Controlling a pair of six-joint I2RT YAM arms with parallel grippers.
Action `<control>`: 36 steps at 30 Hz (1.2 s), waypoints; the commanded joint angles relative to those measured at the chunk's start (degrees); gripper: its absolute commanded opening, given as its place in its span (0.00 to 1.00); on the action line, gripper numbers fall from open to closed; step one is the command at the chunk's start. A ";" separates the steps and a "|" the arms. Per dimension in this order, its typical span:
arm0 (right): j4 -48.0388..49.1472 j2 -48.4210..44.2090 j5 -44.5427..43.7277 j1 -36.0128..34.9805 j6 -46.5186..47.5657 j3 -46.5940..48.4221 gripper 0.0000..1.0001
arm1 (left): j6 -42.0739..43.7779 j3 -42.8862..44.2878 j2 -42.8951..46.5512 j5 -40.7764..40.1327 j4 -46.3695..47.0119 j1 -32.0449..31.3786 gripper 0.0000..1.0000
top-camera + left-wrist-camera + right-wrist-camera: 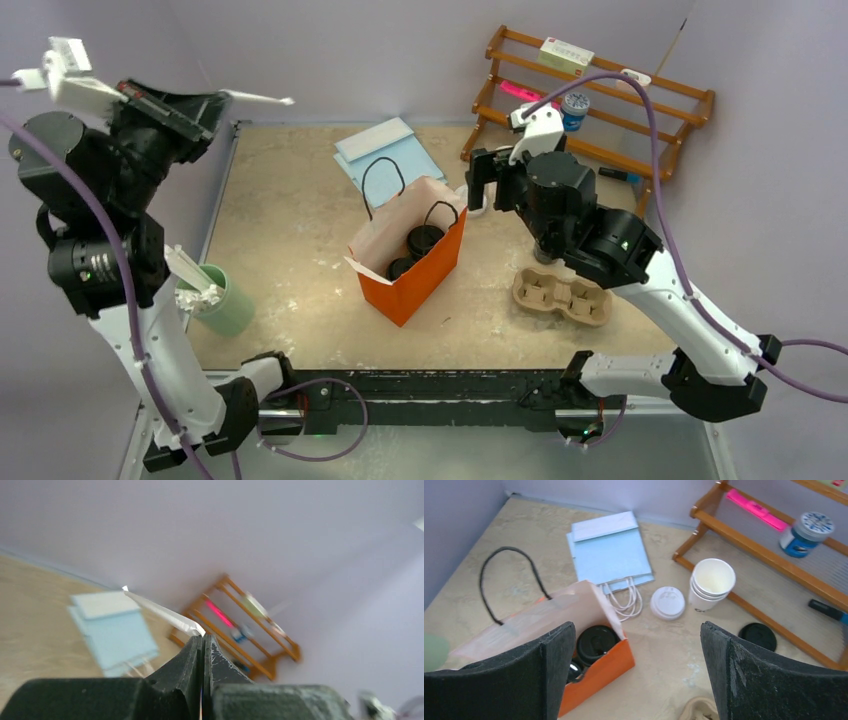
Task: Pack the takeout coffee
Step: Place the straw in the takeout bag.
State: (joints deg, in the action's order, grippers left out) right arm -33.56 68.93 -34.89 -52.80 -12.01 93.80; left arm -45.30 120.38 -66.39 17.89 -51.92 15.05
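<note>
Found two lidded black cups (424, 240) already inside the orange bag (428, 278), mid-frame. Noted left pincer (203, 640) clamped on a thin white strip (162, 611), upper left; right pincer (636, 630) gaping, empty, beside the bag. Feared strip slipping from that tip-only hold, or snagging the bag's handle (511, 548) and tipping it.

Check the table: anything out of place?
One black lid lies loose beside the wooden rack, outside the orange bag. The left gripper, high off the table, pinches a thin white strip.
</note>
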 commanded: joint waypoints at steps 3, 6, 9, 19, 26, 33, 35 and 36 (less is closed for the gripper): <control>4.89 -3.68 -12.06 0.22 1.67 -5.62 0.97 | -13.77 1.25 -7.01 38.07 12.30 0.34 0.00; 6.76 -4.14 -12.74 0.16 2.32 -8.02 0.98 | -19.52 2.73 -8.15 46.80 18.93 0.36 0.00; 7.91 -3.88 -12.49 0.17 2.37 -9.07 0.99 | -35.93 -6.79 -5.04 52.14 43.54 0.33 0.00; 12.98 -3.01 -11.41 0.17 8.37 -9.95 0.99 | -47.38 -20.95 1.14 55.61 58.39 -1.55 0.00; 13.17 -2.47 -10.01 0.17 7.60 -9.25 0.98 | -34.27 -22.09 2.91 55.34 38.86 -4.50 0.00; 12.29 -4.75 -11.58 0.20 7.77 -10.19 0.98 | -17.43 -22.22 2.89 45.32 17.12 -4.63 0.00; 12.12 -5.53 -12.37 0.18 7.73 -10.57 0.98 | -16.71 -24.80 4.20 43.85 16.96 -4.74 0.00; 12.04 -5.82 -12.65 0.20 7.73 -10.76 0.98 | -16.36 -26.02 4.72 43.14 16.78 -4.88 0.00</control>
State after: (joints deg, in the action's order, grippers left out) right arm -22.81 65.78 -45.45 -52.80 -4.91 83.72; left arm -68.36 97.45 -63.31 66.26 -27.27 10.72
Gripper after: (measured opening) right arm 0.983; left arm 0.020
